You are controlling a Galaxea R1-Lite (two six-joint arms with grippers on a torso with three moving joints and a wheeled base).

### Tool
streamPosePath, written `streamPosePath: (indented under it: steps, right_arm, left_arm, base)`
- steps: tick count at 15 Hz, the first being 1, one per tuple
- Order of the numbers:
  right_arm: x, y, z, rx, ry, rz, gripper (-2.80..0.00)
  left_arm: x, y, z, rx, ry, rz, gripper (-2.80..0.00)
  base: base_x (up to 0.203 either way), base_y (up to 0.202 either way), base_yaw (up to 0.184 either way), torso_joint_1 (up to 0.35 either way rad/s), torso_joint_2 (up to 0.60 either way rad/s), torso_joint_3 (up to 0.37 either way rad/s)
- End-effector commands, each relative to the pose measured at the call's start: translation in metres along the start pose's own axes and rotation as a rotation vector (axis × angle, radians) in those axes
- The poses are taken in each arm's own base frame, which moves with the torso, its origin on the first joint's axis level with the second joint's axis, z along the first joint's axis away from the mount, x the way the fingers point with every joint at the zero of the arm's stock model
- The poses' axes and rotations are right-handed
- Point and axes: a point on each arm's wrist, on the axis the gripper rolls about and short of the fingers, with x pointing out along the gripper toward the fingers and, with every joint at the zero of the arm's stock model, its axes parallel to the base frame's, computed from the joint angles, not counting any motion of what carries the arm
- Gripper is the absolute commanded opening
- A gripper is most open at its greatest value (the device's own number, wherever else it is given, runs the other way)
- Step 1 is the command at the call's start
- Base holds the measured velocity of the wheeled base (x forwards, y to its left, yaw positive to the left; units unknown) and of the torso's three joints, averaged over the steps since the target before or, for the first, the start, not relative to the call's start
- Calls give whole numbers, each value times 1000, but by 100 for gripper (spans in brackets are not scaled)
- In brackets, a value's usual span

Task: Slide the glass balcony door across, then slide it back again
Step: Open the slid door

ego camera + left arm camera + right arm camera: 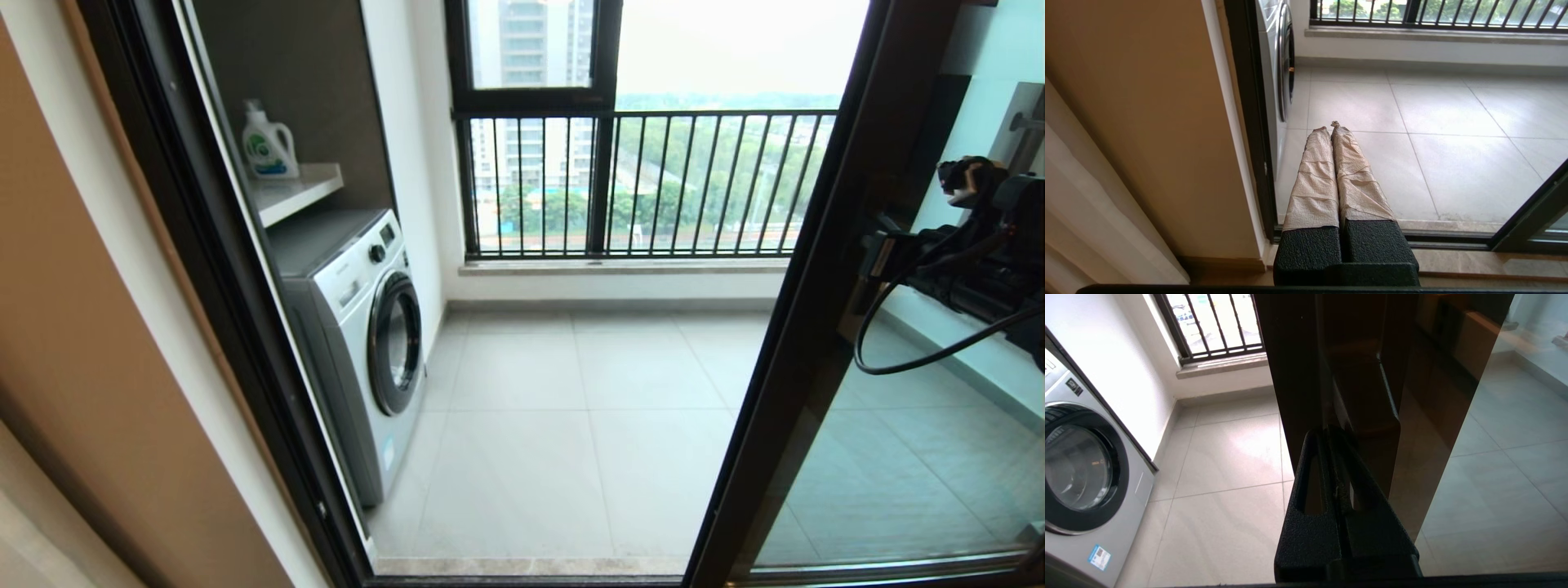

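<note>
The glass balcony door (pixel 824 327) stands at the right, its dark brown frame edge running from top to floor, and the doorway to its left lies wide open. In the right wrist view its frame (pixel 1298 367) and dark bar handle (pixel 1388 396) fill the middle. My right gripper (pixel 1327 430) is shut, with its tips at the frame, just by the handle's lower end and holding nothing. In the head view my right gripper (pixel 875 253) meets the frame at mid height. My left gripper (pixel 1329 126) is shut and empty, parked low by the left door jamb (pixel 1249 122).
A washing machine (pixel 367 343) stands on the balcony's left side under a shelf with a detergent bottle (pixel 268 143). The outer window with black railing bars (pixel 653 180) closes the far end. The beige wall (pixel 98 367) is on the left. Grey tiles (pixel 588 408) cover the floor.
</note>
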Motion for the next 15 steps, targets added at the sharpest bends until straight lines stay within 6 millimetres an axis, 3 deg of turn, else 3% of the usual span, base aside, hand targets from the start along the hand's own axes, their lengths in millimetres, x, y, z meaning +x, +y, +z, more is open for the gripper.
streamPosePath:
  steps: [1,15]
  right_arm:
    - [0,-2,0,0,-3,-9,-280]
    - [-5,1,7,0,-26,13,-280]
  left_arm:
    - [0,0,0,0,1,1,-280]
    - [0,0,0,0,1,0,-280]
  base:
    - [0,0,0,0,0,0]
    - [0,0,0,0,0,0]
